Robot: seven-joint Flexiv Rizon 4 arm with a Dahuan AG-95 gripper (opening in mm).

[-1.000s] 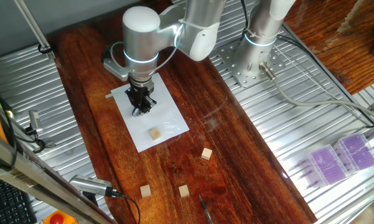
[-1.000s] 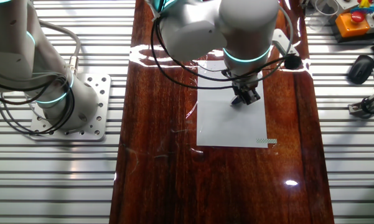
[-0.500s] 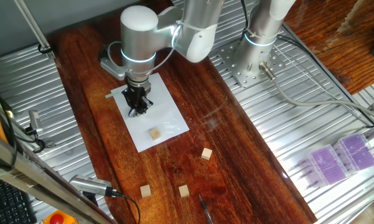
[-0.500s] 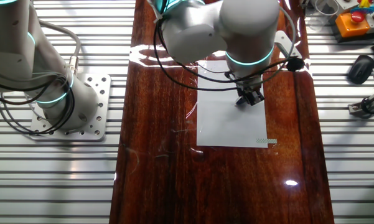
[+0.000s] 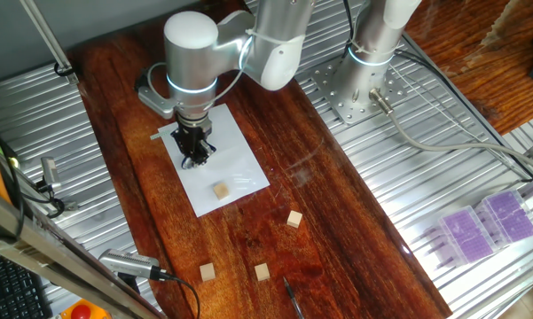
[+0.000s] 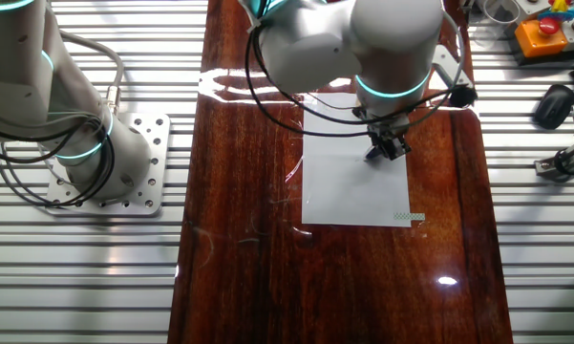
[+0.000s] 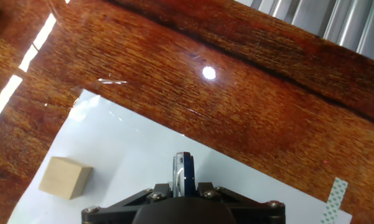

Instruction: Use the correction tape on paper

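Note:
The paper [image 5: 241, 168] is a white sheet lying flat on the dark wooden table; it also shows in the other fixed view [image 6: 349, 191] and the hand view [image 7: 130, 155]. My gripper [image 5: 195, 156] points down over the sheet's half farther from the arm's base, and it appears too in the other fixed view [image 6: 388, 149]. In the hand view the gripper [image 7: 182, 188] is shut on the correction tape [image 7: 182, 171], seen edge-on as a thin dark and pale blade whose tip is down on the paper.
A tan wooden cube [image 5: 220, 190] sits on the paper near its front end, at lower left in the hand view [image 7: 65, 178]. Three more cubes [image 5: 293, 219] [image 5: 262, 271] [image 5: 207, 271] lie on the wood. A green tape strip [image 6: 409, 217] holds one paper corner.
The gripper with the correction tape has slid a short way across the paper, away from the arm's base.

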